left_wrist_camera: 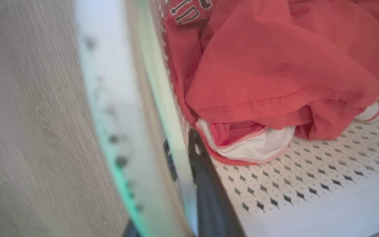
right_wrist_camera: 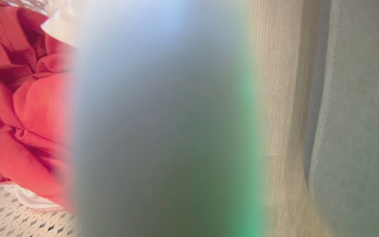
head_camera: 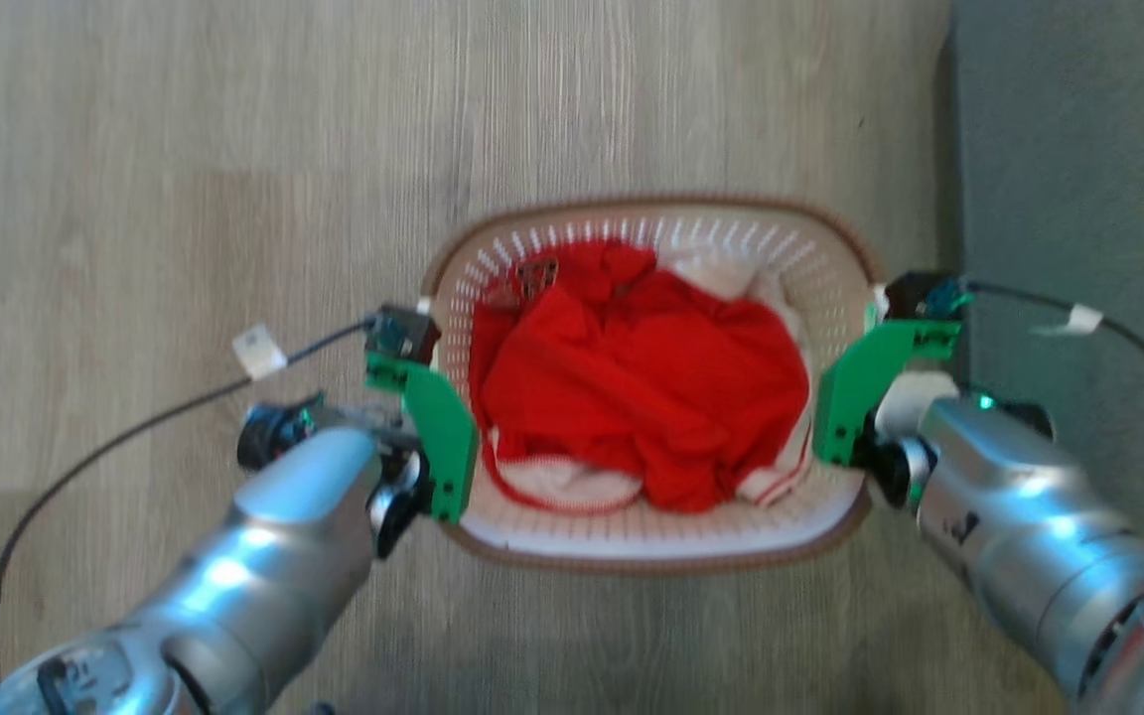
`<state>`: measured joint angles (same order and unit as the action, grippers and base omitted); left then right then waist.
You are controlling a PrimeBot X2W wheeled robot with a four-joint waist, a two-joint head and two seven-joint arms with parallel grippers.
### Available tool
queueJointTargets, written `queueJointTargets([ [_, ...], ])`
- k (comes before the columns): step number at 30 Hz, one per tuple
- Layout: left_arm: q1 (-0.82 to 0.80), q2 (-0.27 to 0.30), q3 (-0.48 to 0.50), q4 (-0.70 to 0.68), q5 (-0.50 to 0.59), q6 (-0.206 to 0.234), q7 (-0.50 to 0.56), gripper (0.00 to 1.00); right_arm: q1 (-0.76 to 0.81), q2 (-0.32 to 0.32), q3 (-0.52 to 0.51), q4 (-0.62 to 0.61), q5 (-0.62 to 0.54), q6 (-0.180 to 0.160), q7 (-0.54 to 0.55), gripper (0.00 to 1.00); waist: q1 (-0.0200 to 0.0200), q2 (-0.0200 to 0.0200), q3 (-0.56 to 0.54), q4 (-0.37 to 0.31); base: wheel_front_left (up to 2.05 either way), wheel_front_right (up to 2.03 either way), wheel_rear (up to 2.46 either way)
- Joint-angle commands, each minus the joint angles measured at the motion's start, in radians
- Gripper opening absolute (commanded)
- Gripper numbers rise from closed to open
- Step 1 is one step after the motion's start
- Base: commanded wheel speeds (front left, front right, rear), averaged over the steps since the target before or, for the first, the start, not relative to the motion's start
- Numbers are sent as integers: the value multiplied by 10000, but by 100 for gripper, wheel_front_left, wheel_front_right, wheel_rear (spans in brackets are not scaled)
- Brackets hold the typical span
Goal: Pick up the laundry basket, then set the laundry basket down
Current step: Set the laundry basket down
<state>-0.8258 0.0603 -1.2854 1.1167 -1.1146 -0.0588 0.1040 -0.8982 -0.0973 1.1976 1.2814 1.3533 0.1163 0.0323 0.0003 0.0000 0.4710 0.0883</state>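
Observation:
The laundry basket [head_camera: 651, 206] is white with a brown rim and lies between my two arms over the wooden floor. Red and white clothes [head_camera: 632, 377] fill it. My left gripper [head_camera: 443, 437] sits at the basket's left side under a green bracket. In the left wrist view the basket's side wall [left_wrist_camera: 110, 98] runs between its fingers, with one dark finger [left_wrist_camera: 212, 197] inside beside the red cloth [left_wrist_camera: 275, 65]. My right gripper [head_camera: 845, 407] is at the basket's right side. In the right wrist view a blurred pale part of the basket [right_wrist_camera: 160, 115] hides its fingers.
A grey sofa [head_camera: 1078, 199] borders the wooden floor [head_camera: 185, 149] on the right, close to the right arm; it also shows in the right wrist view as the sofa [right_wrist_camera: 364, 131]. Black cables with white tags [head_camera: 256, 350] trail from both wrists.

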Motion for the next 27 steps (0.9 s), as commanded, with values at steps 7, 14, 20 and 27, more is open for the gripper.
queueJointTargets([
  [7,-1151,-101,52,-624,433,187,-522,0,-833,162,-81,-36,-255,144,-761,0,-3,0,2162,227,0,0,0],
  [14,-1735,-101,52,-526,1110,468,-1122,0,-1299,170,-287,52,-211,144,-1137,0,-3,0,3190,112,0,0,0],
  [20,-2071,-101,51,-415,1214,535,-1268,0,-1593,214,-340,80,-281,144,-1412,0,-3,0,3844,-6,0,0,0],
  [27,-2234,-101,87,-366,845,491,-1291,0,-1772,72,-163,89,-619,144,-1709,0,-3,0,4215,-78,0,0,0],
])
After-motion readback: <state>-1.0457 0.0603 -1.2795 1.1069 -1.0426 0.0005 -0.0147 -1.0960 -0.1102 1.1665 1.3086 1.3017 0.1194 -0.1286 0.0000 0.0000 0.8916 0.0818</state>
